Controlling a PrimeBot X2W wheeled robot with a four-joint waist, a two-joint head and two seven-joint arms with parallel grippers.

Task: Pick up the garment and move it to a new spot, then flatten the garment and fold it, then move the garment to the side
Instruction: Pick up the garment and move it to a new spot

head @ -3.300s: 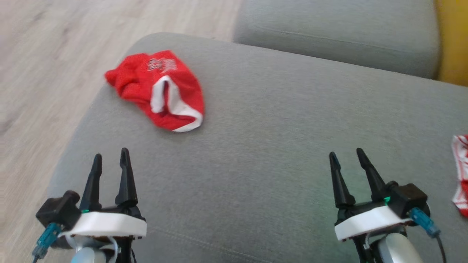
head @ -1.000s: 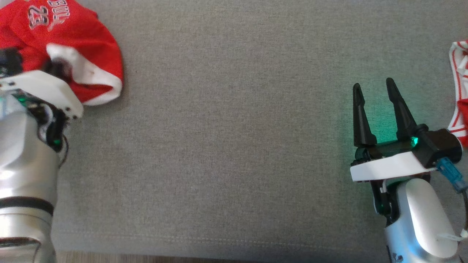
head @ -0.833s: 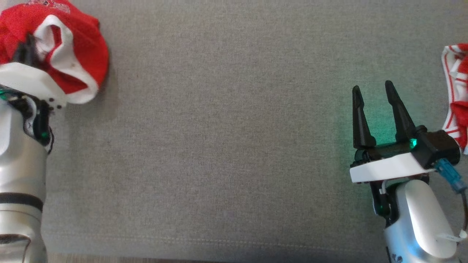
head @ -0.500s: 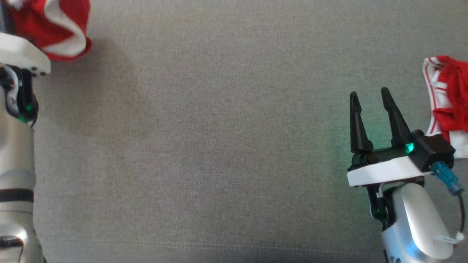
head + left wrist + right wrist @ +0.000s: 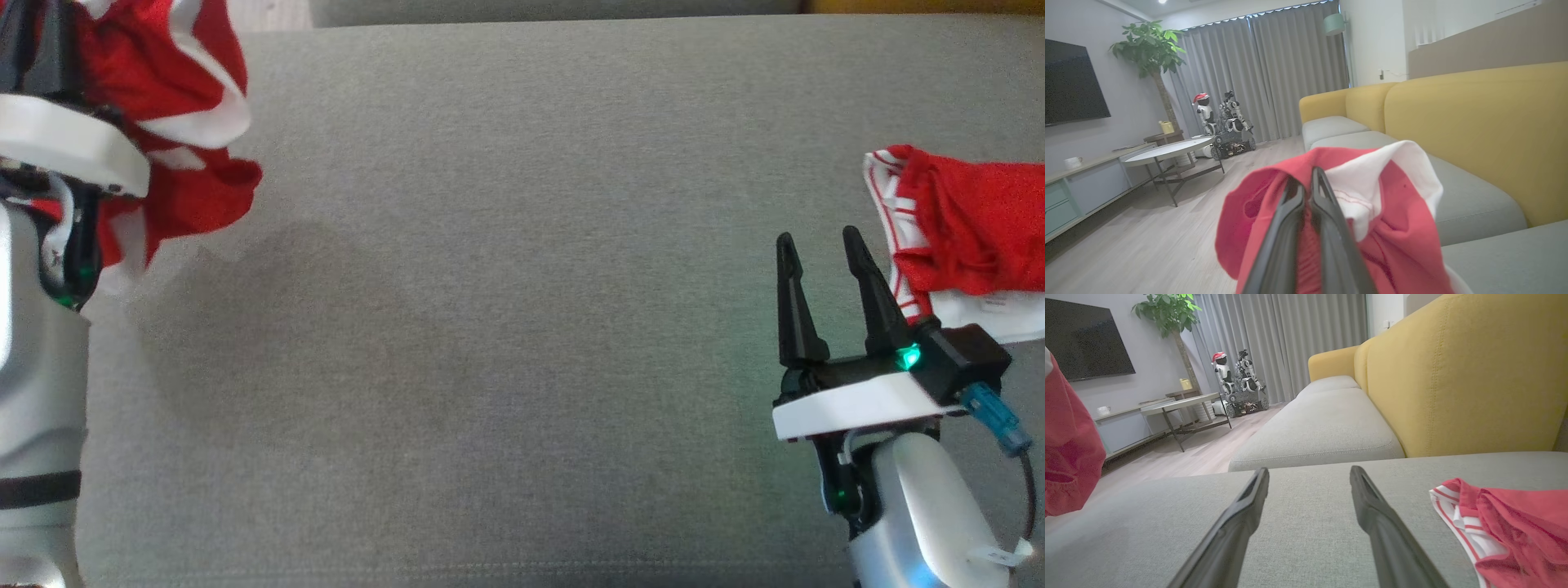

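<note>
Left pincer (image 5: 1306, 181) clamps the lifted garment (image 5: 192, 175) at the left edge of the cushion (image 5: 522, 286); right pincer (image 5: 816, 238) gapes empty.

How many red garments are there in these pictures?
2. The first garment hangs from the shut left pincer; the second garment lies on the grey cushion beside the open right pincer. Others may be out of view.

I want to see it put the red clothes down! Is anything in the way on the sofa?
Nothing visible is. The left gripper holds the red garment above the grey sofa cushion, whose middle is bare. A second red-and-white garment lies at the side, by the open right gripper.
</note>
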